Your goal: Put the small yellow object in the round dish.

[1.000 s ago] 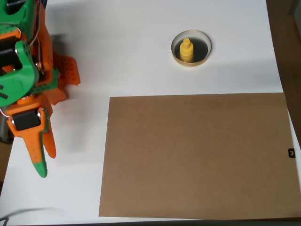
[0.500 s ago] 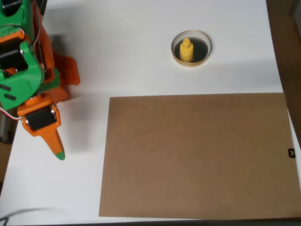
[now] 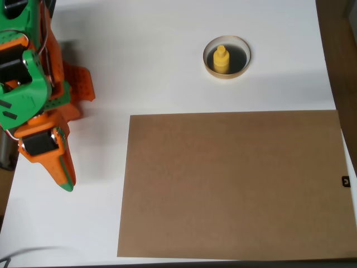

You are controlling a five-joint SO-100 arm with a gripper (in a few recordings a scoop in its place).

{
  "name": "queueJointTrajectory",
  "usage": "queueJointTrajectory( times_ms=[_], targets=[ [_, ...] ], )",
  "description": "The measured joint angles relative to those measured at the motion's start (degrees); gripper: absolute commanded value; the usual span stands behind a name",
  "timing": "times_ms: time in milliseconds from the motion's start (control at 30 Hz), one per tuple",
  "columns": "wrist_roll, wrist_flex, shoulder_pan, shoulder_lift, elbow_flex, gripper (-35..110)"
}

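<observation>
So from overhead, the small yellow object (image 3: 221, 58) is sitting upright inside the round dish (image 3: 242, 66) — knob on top, round base down on the dark inside, with the pale rim all around it. The dish is up near the top of the white surface (image 3: 162, 61), right of centre, just above the top edge of a big brown sheet (image 3: 234, 184) that lies flat and covers most of the lower right part. My claw (image 3: 66, 177) is way over on the left side, well apart from the dish, and it's got nothing in it. The orange fingers with the green tip point down and a bit right in the picture, and they look pressed together — I see no gap between them from this angle. The rest of my arm, green and orange, stacks up in the top left corner. A small black mark (image 3: 345, 181) sits at the right edge of the brown sheet.
</observation>
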Motion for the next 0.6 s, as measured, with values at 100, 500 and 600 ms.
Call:
queueJointTrajectory(
  times_ms=[100,500,600],
  targets=[
    [-0.53,0.0,-0.18,0.0,0.0,3],
    [0.0,0.0,-0.44,0.0,0.0,1],
    [0.0,0.0,-0.44,0.0,0.0,1]
  ],
)
